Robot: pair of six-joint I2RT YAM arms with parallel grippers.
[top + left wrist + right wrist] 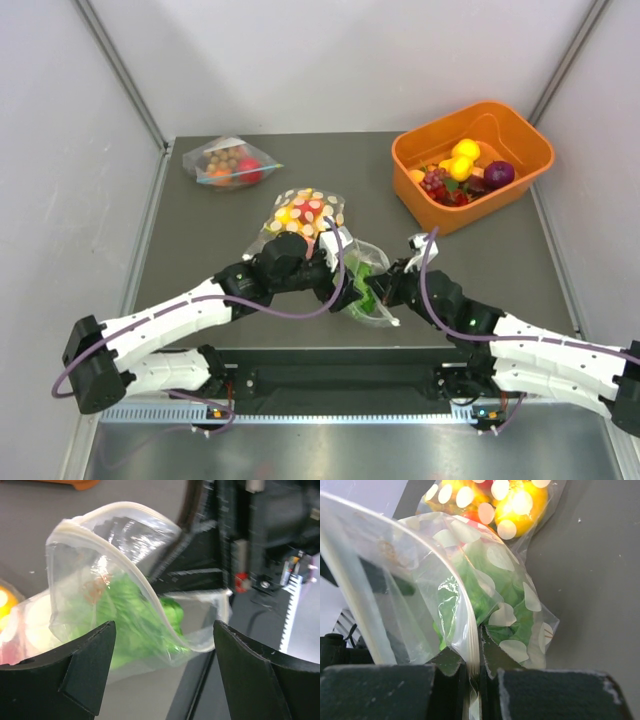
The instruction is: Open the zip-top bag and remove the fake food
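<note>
While the top camera looks down on the grey table (190, 260), the zip-top bag (366, 288) sits near the front edge between the two arms, green lettuce (360, 272) showing through it. The left gripper (336, 276) is at its left side and the right gripper (388, 290) at its right. Just behind lies a second dotted bag (308, 213) holding yellow and red pieces, and far back on the left a plain clear bag (228, 162) of brown balls. An orange bin (440, 212) at the back right holds lemons (462, 156), grapes (433, 182) and a purple round piece (498, 173).

From the left wrist, the left gripper (160, 672) has its jaws wide apart, gripping nothing; the zip-top bag (107, 555) stands just beyond them, mouth gaping, lettuce (132, 622) inside.

From the right wrist, the right gripper (474, 669) is pinched together on the rim of the zip-top bag (455, 595), with the lettuce (487, 582) inside and the second dotted bag (495, 500) behind.
</note>
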